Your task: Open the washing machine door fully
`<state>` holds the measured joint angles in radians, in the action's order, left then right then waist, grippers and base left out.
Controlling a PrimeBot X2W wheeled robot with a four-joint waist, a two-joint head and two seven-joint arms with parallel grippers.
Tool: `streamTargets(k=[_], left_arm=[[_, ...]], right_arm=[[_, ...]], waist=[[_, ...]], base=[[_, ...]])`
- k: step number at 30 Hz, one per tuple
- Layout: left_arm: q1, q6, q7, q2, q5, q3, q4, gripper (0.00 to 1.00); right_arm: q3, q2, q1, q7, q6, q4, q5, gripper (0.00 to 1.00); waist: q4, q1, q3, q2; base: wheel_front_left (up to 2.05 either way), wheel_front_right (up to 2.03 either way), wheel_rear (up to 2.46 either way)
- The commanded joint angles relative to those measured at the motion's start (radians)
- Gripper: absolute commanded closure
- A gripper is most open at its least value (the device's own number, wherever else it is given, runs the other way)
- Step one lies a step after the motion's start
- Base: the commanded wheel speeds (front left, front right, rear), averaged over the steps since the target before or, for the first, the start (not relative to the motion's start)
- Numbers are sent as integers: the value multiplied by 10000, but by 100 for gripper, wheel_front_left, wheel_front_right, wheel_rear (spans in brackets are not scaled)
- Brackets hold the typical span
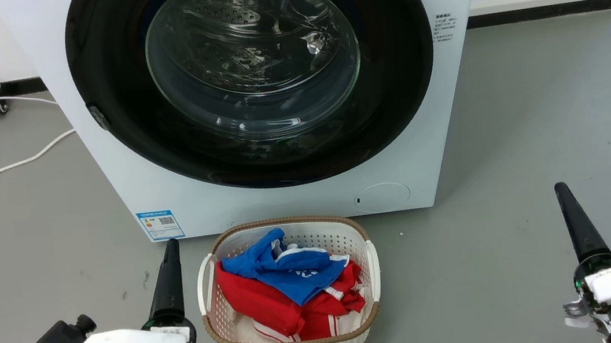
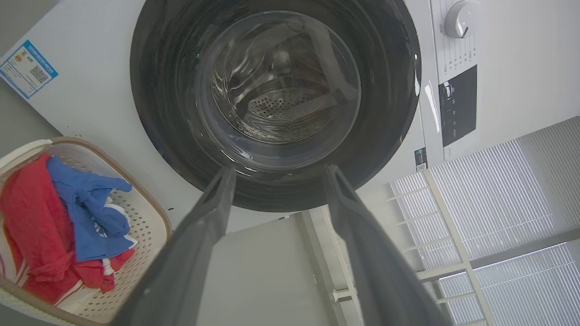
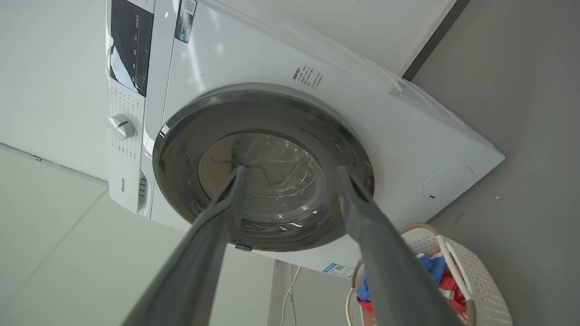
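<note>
Both tools are spread wide and empty: left tool and right tool hang well short of the washing machine door. The door sits shut, flush in the white washing machine front. Your likely risks:
- A tool skates off the door's glossy black rim and gets no grip.
- You clip the laundry basket just below the door when reaching in.
- The door stops half-open.

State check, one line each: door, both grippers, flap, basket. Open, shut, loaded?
washing machine door: shut
left gripper: open, empty
right gripper: open, empty
round white flap: shut
laundry basket: holds red and blue clothes
</note>
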<state>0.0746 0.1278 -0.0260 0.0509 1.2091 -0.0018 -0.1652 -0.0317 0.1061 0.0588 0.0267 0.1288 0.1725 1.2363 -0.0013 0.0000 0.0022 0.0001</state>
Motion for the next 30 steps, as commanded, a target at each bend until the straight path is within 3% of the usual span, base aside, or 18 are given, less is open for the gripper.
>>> streamTargets(k=[1,15,30], left_arm=[[167,20,-120,34,-578,-64,224,0],[240,-339,-604,90,-4250,-605,77,0],[460,-764,-1021,409,-6355,-1217,-74,0]], right_arm=[[33,109,99,111,10,-192,-573,0],[79,146,-11,298,14,-281,-3991,0],[128,198,-115,-45,17,-696,-6169,0]], waist=[[-3,0,0,-1],[7,0,-22,-1],[-24,0,-36,-1]], base=[[0,0,0],[0,0,0],[0,0,0]])
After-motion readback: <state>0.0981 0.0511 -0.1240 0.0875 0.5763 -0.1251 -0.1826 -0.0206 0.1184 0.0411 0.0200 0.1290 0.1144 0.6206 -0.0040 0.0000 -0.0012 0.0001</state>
